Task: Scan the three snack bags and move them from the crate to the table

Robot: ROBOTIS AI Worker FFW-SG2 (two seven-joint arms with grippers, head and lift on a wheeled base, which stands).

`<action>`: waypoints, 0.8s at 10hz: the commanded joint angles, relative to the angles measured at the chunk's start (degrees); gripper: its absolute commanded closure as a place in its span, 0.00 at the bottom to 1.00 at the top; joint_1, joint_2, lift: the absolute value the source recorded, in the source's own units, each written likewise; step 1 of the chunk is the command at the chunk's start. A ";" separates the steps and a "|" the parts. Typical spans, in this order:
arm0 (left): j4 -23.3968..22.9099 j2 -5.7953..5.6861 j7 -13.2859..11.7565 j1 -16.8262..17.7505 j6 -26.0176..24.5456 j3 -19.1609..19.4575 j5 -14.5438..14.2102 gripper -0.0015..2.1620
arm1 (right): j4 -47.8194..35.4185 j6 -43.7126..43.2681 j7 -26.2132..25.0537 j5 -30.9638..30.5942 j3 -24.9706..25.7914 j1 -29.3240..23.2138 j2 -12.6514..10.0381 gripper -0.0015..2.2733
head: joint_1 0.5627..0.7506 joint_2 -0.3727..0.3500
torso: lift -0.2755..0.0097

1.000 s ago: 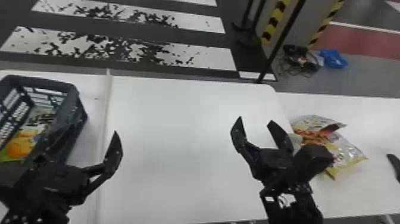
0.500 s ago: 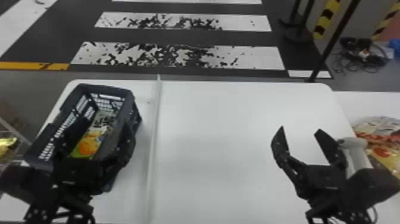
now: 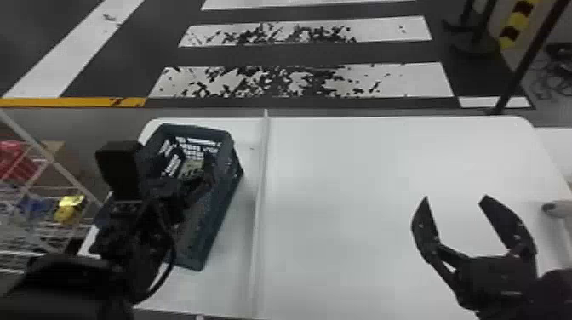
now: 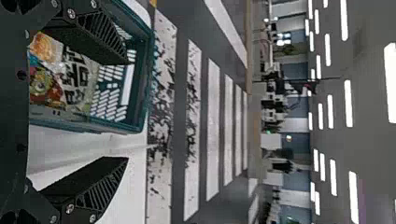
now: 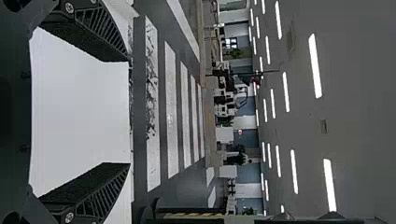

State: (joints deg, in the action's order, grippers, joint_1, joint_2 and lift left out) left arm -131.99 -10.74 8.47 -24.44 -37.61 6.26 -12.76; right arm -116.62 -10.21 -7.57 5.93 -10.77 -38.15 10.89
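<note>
The dark blue-green crate (image 3: 227,149) stands on the left of the white table (image 3: 361,170), a pale snack bag (image 3: 191,168) inside it. Over the crate is my left gripper (image 3: 202,178). In the left wrist view the left gripper (image 4: 127,111) is open and holds nothing, one finger over the crate and the other beside it. That crate (image 4: 140,112) holds a white bag with black lettering (image 4: 84,88) and orange-red packaging (image 4: 44,88). My right gripper (image 3: 455,197) is over the table's right part; the right gripper (image 5: 130,112) is open with nothing between its fingers.
A white raised strip (image 3: 260,191) runs across the table beside the crate. At the right edge lies a white and grey device (image 3: 555,209), perhaps the scanner. A wire rack (image 3: 55,170) with goods stands left of the table.
The head view has turned left, so the crate shows farther right and the snack bag on the table's right side has left the view. My left arm has moved forward over the crate.
</note>
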 commanded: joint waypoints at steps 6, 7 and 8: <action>15.80 -8.24 -6.10 22.86 -33.02 9.65 -10.62 0.10 | 4.56 1.03 -0.78 -2.50 -2.68 3.52 2.03 0.04 | 0.70 0.89 | 0.75; 17.82 -10.00 -7.50 24.53 -36.54 9.74 -11.58 0.10 | 5.26 1.03 -1.04 -2.76 -3.29 4.05 2.03 0.04 | 0.70 0.91 | 0.75; 20.02 -11.32 -8.03 25.76 -38.29 9.30 -11.76 0.10 | 6.14 1.03 -1.04 -2.85 -3.82 4.66 2.03 0.04 | 0.70 0.93 | 0.75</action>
State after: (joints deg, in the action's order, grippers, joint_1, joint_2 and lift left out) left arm -113.17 -21.23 0.42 0.56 -74.63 15.72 -24.38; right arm -110.95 -9.20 -8.69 3.14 -14.27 -33.84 12.93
